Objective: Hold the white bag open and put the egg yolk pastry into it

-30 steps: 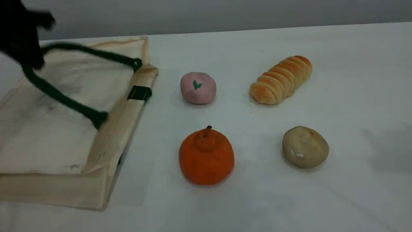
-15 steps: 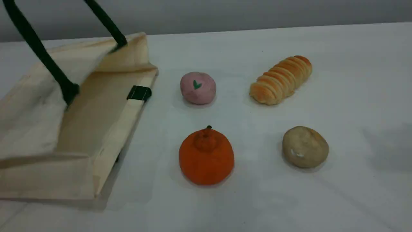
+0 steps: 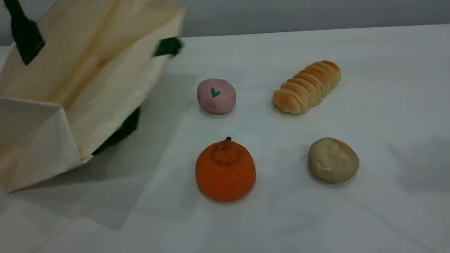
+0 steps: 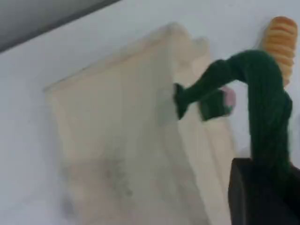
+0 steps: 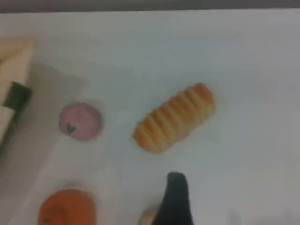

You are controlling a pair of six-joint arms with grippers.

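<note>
Far left: the white bag [image 3: 88, 88] hoisted by a dark green rope handle [image 4: 262, 98], mouth gaping toward the foods, lower corner resting on the bench [image 3: 316, 218]. Left hand [image 4: 262, 197] clamped tight on that handle, seen only in the left wrist view. Further right, a pink ball [image 3: 216, 95] with a green mark and an orange fruit [image 3: 225, 171], then a ridged golden bread roll [image 3: 307, 87]. Egg yolk pastry [image 3: 333, 160] lying alone on the bench near the right side, well apart from the bag, untouched. Right hand [image 5: 176, 201] hanging above it, spread wide and empty, just one dark fingertip in its own view.

Step in hand, by the look of it: holding the bag open. Next: lowering the right hand around the pastry, closing gently, carrying it leftward over the fruit into the mouth.

Plain white bench, matte; grey wall behind.
</note>
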